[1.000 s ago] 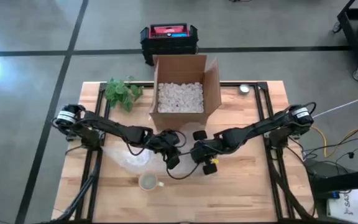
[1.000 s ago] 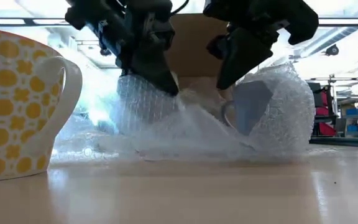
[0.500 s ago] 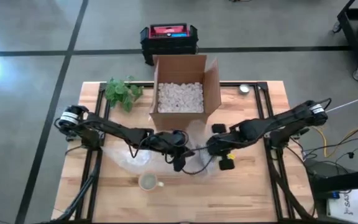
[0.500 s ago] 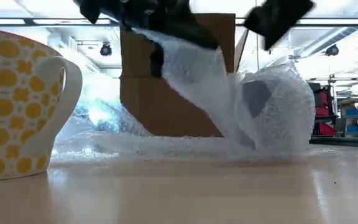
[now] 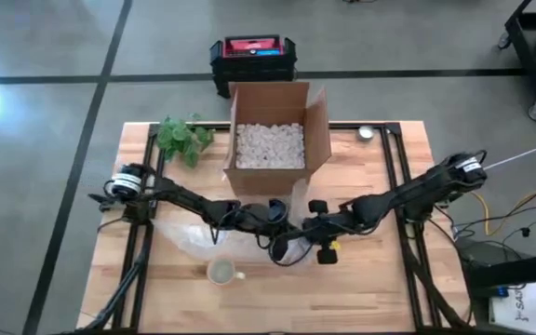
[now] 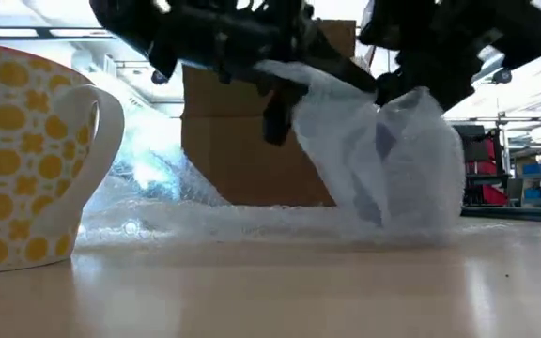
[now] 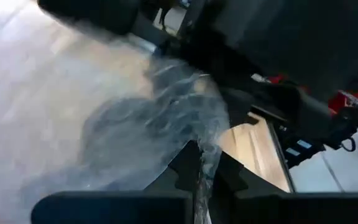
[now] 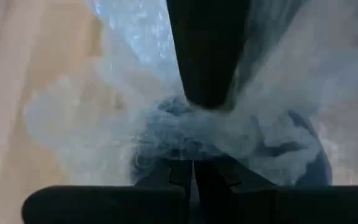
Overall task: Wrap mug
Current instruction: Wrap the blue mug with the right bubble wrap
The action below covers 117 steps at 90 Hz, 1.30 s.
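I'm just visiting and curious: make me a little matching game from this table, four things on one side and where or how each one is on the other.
Things:
1. cardboard box
2. yellow-spotted mug
3. grey mug
4. green plant

Descriptions:
A. covered by bubble wrap, between the two grippers
B. open, filled with white packing pieces
C. bare, standing in the table's near half
D. at the far left of the table, beside the box

Pairs: 1-B, 2-C, 3-A, 4-D
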### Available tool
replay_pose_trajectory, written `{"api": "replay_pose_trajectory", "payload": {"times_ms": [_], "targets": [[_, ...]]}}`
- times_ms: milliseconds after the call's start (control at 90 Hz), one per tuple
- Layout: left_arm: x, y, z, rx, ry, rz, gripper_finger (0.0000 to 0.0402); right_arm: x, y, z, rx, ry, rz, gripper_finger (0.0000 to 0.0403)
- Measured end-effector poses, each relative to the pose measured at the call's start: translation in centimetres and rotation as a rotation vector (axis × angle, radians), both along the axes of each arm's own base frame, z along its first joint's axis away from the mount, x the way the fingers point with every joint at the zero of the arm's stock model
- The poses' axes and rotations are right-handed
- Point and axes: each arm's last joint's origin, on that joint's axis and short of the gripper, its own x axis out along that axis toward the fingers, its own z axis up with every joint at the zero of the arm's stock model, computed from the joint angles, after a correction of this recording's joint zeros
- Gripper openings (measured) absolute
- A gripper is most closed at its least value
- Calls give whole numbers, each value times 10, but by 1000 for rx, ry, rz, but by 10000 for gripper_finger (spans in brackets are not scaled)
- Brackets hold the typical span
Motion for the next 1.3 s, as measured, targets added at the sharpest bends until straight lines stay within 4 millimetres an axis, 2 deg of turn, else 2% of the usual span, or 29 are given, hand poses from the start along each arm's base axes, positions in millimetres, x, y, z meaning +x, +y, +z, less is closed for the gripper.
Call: {"api": "replay_pose_trajectory", "payload": {"times_ms": [100,167,367,489,556,622,722,900,1022,1144,1300], "targets": [[4,1,-8,-6,-19,10,0,3,1,4,-18,25,18,2],[5,2,-13,-19,-6,22,0,3,1,15,-27,45,23,2],[7,2,-21,-30,14,29,0,-9,-3,72,-77,156,50,2],[7,2,-21,-28,13,28,0,-6,-7,95,-189,2,17,2],[7,2,-21,-27,14,28,0,1,-12,99,-275,-92,-12,2],[7,2,-21,-27,14,28,0,7,-15,93,-296,-135,-14,2],[7,2,-21,-26,13,27,0,12,-16,72,-265,-110,14,2],[7,2,-21,-26,11,27,0,-2,-12,28,-135,54,37,2],[7,2,-20,-27,7,27,0,-12,-12,7,-107,75,-10,2],[7,2,-20,-29,-3,27,0,-15,-13,-3,-81,52,-29,2],[9,1,-14,-36,-16,4,0,-13,-12,-4,-61,16,-24,2]]}}
